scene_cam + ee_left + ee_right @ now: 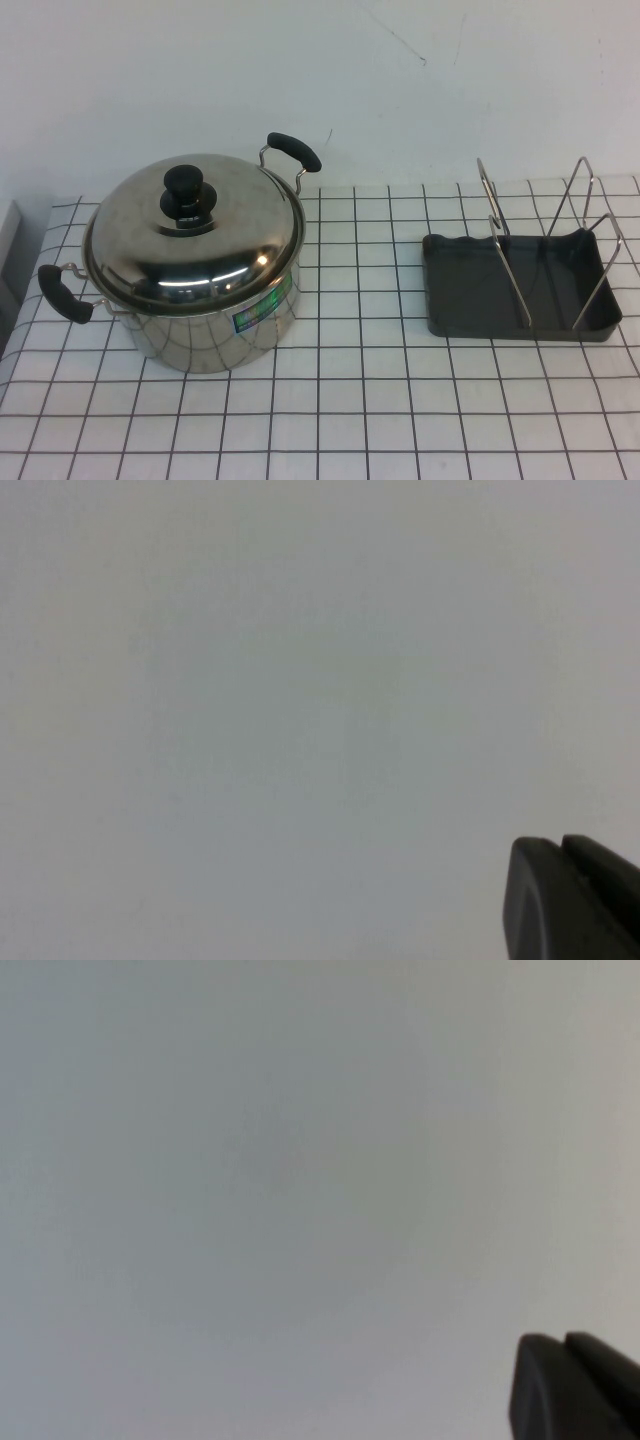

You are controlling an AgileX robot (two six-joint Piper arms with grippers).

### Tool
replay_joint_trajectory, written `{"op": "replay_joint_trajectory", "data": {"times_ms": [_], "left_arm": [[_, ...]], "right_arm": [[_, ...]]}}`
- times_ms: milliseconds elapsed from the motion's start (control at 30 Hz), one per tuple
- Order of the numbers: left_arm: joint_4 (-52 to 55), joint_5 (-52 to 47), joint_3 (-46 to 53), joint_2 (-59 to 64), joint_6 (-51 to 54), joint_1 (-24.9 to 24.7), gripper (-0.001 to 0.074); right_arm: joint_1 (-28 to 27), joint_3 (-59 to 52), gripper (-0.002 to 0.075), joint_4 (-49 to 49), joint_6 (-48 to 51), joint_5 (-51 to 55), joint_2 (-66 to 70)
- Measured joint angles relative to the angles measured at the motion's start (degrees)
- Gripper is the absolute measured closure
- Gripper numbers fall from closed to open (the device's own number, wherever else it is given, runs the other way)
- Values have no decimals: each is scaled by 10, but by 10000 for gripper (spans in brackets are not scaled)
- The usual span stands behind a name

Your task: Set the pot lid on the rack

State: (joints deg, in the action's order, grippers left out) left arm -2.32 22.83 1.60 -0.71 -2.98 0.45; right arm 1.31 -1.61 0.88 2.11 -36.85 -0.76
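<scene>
Pot lid (pixel 195 235) seated on pot (pixel 215 320), rack (pixel 520 285) well apart, left tool (pixel 570 900) and right tool (pixel 572 1385) facing blank wall, opening unclear

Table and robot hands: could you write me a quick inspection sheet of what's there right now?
Surface: table with white black-gridded cloth.
Job's things: lid sits on the pot, robot's left; rack on the right, nothing in it.
Clutter: nothing seen.
Hands: left hand and right hand absent from the high view; each wrist view shows only a dark tip against blank grey.
Cables: nothing seen.
Surroundings: white wall behind.
</scene>
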Motion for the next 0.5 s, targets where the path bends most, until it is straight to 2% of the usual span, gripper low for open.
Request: {"op": "replay_joint_trajectory", "data": {"times_ms": [67,167,233,400,500], "left_arm": [[1,15,0,0,0,0,738],[7,4,-4,0,0,0,738],[7,-60,-29,0,0,0,738],[-5,-267,-108,1,-11,0,738],[-7,-329,-134,20,-32,0,738]], "right_arm": [[0,5,729,0,0,26,0],[0,48,729,0,0,150,0],[0,88,729,0,0,228,0],[0,147,729,19,0,345,0],[0,158,729,41,4,426,0]]}}
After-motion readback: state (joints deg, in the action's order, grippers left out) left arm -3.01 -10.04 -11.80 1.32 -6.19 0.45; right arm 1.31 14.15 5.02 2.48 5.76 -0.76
